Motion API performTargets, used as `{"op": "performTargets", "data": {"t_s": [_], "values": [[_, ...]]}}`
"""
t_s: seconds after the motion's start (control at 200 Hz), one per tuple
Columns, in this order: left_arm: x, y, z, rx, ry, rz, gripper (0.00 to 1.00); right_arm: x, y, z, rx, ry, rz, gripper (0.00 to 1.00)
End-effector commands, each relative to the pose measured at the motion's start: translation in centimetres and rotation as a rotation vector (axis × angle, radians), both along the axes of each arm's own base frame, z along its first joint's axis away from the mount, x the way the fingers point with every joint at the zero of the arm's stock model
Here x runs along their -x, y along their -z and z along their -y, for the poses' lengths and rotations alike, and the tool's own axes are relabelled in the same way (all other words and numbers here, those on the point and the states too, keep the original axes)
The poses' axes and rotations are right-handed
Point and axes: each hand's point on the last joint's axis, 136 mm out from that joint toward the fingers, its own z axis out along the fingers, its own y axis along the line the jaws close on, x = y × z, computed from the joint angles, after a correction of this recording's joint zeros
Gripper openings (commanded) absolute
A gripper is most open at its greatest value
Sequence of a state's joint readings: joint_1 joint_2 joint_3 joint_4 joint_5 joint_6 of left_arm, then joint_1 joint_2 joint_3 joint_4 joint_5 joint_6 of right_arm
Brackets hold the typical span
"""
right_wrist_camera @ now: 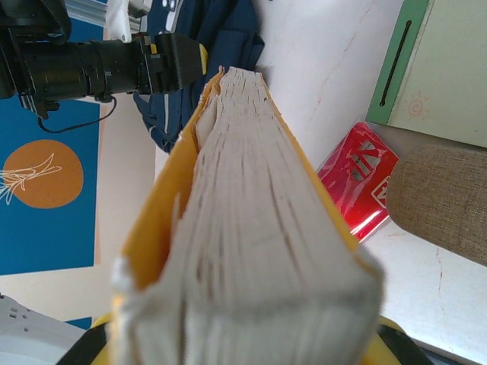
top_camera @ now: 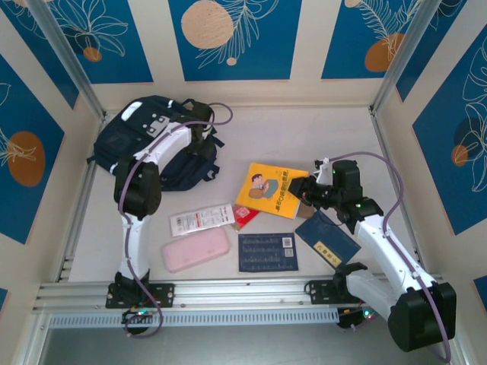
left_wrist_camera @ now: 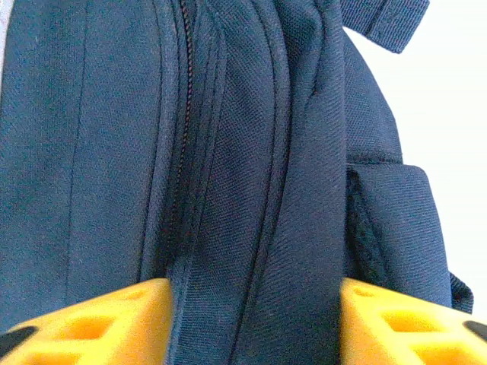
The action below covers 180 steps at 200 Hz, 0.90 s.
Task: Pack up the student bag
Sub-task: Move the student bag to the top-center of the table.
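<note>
The student bag (top_camera: 152, 137), navy with white patches, lies at the table's back left. My left gripper (top_camera: 200, 135) is at its right side. In the left wrist view a fold of the bag's navy fabric (left_wrist_camera: 251, 190) beside the zip fills the whole gap between the yellow fingers (left_wrist_camera: 99, 323), so the left gripper (left_wrist_camera: 255, 327) is closing on it. My right gripper (top_camera: 302, 190) is shut on the right edge of a yellow book (top_camera: 268, 190) at mid table. The book's page edges (right_wrist_camera: 251, 228) run away from the right gripper (right_wrist_camera: 247, 346).
In front of the bag lie a white packet (top_camera: 202, 219), a red packet (top_camera: 245, 217), a pink case (top_camera: 195, 249), a dark blue booklet (top_camera: 266, 252) and a navy notebook (top_camera: 327, 237). The red packet (right_wrist_camera: 358, 179) lies at the front left corner of the held book. Walls enclose the table.
</note>
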State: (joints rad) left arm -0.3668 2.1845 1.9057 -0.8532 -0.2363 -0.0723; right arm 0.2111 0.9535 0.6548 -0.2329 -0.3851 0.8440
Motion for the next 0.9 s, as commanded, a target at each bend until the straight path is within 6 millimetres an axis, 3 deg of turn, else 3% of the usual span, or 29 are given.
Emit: {"op": "performTargets", "data": {"t_s": [0.0, 0.14, 0.235, 0.335, 0.39, 0.61, 0.745, 0.895], "values": [[-1.3, -0.5, -1.7, -0.030, -0.044, 0.026, 0.46, -0.6, -2.8, -0.7, -0.052, -0.040, 0.095, 0.00], [-1.7, 0.2, -1.8, 0.001, -0.058, -0.003, 0.36, -0.5, -2.9, -0.8, -0.057, -0.042, 0.097, 0.00], [-1.7, 1.0, -1.7, 0.011, -0.059, -0.023, 0.23, -0.5, -3.0, -0.8, -0.059, -0.043, 0.096, 0.00], [-1.6, 0.8, -1.8, 0.022, -0.067, -0.024, 0.00, -0.3, -3.2, -0.8, -0.060, -0.042, 0.101, 0.00], [-1.6, 0.0, -1.7, 0.042, -0.071, -0.013, 0.00, -0.3, -3.2, -0.7, -0.058, -0.037, 0.103, 0.00], [-0.7, -6.7, 1.1, 0.249, -0.045, 0.070, 0.00, -0.1, -3.8, -1.0, -0.067, -0.042, 0.120, 0.00], [1.4, -11.6, 3.5, 0.270, 0.042, 0.139, 0.00, -0.2, -5.1, -1.5, -0.089, -0.047, 0.145, 0.00], [3.7, -17.4, 4.6, 0.318, 0.091, 0.236, 0.00, -0.3, -7.1, -2.1, -0.117, -0.061, 0.179, 0.00]]}}
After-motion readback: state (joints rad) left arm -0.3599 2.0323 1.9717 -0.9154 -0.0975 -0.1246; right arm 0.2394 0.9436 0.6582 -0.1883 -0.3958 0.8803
